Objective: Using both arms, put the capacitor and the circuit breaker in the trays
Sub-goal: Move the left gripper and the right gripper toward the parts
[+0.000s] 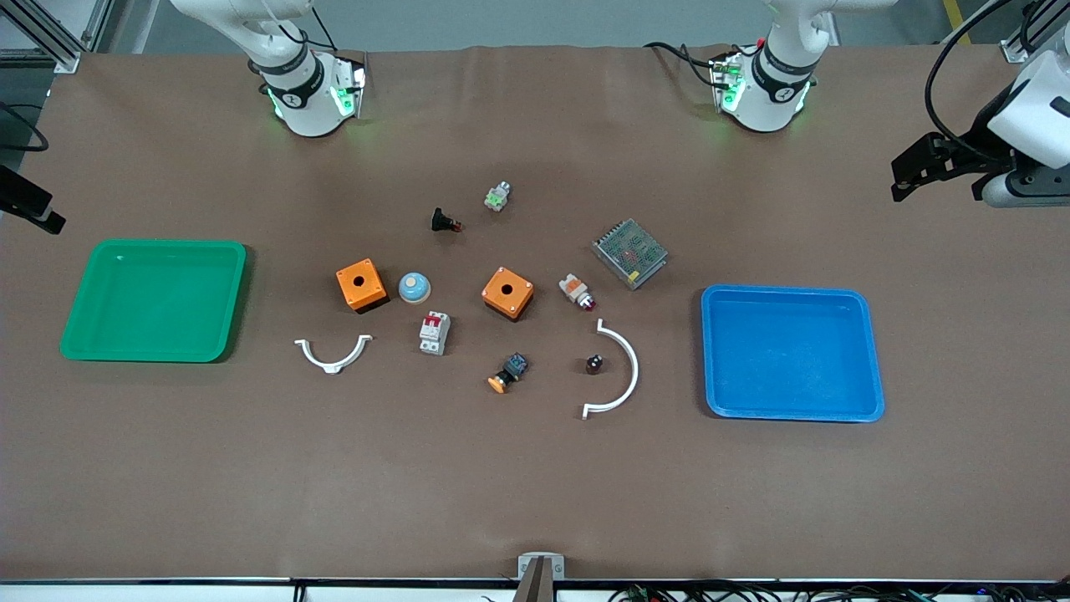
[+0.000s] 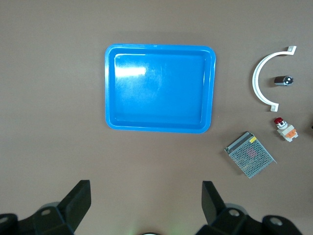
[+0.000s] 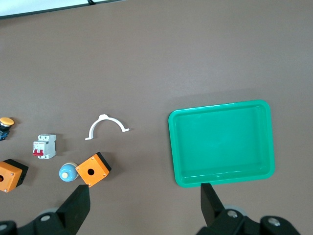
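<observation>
The capacitor [image 1: 594, 364], a tiny black cylinder, lies on the table inside a white curved clip [image 1: 623, 368]; it also shows in the left wrist view [image 2: 282, 81]. The circuit breaker [image 1: 434, 333], white-grey with red toggles, lies between the two orange boxes and nearer to the front camera; it shows in the right wrist view [image 3: 44, 146]. My left gripper [image 1: 915, 171] [image 2: 145, 200] is open and empty, high over the left arm's end of the table. My right gripper [image 1: 33, 209] [image 3: 145, 203] is open and empty, high over the right arm's end.
A blue tray [image 1: 786, 290] lies toward the left arm's end and a green tray [image 1: 167, 244] toward the right arm's end. Two orange boxes [image 1: 361, 284] [image 1: 507, 293], a mesh power supply [image 1: 629, 252], an orange-capped push button [image 1: 507, 374] and a second white clip [image 1: 333, 353] lie mid-table.
</observation>
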Available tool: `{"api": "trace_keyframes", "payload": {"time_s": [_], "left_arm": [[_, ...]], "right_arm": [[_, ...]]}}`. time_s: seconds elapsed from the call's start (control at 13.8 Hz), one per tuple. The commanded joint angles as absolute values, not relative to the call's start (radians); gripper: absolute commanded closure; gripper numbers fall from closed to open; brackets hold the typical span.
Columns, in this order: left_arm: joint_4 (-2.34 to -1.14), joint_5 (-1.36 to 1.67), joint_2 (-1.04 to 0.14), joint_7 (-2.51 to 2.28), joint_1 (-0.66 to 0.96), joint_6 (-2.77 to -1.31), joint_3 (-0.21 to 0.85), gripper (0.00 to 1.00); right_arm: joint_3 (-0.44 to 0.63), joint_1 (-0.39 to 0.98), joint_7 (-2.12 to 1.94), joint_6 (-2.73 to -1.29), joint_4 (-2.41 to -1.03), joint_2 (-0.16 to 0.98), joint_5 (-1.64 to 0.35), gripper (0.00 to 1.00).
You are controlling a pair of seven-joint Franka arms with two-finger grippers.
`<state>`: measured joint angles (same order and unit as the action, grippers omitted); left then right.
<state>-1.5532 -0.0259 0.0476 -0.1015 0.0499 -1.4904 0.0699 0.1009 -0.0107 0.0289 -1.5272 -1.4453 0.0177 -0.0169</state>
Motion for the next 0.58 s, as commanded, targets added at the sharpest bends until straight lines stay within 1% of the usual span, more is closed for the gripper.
{"api": "trace_keyframes", "payload": {"time_s": [0.0,0.15,0.36,0.51], "left_arm": [[-1.532,-0.044,0.040,-0.092,0.048,-1.473,0.075,0.00],[-1.531,-0.043,0.032,-0.112,0.061,-1.473,0.075,0.00],[-1.502,-0.043,-0.076,-0.117,0.113,-1.505,0.087,0.00],[-1.502,-0.041,-0.150,-0.124,0.167,-1.592,0.089,0.00]], "right_arm": [[0.094,-0.018,0.020,-1.513,-1.420,0.029,-0.018,0.00],[0.094,-0.018,0.020,-1.513,-1.420,0.029,-0.018,0.00],[0.094,-0.008,0.020,-1.513,-1.422,0.031,-0.018,0.00],[0.094,0.023,0.023,-1.513,-1.424,0.057,-0.018,0.00]]}}
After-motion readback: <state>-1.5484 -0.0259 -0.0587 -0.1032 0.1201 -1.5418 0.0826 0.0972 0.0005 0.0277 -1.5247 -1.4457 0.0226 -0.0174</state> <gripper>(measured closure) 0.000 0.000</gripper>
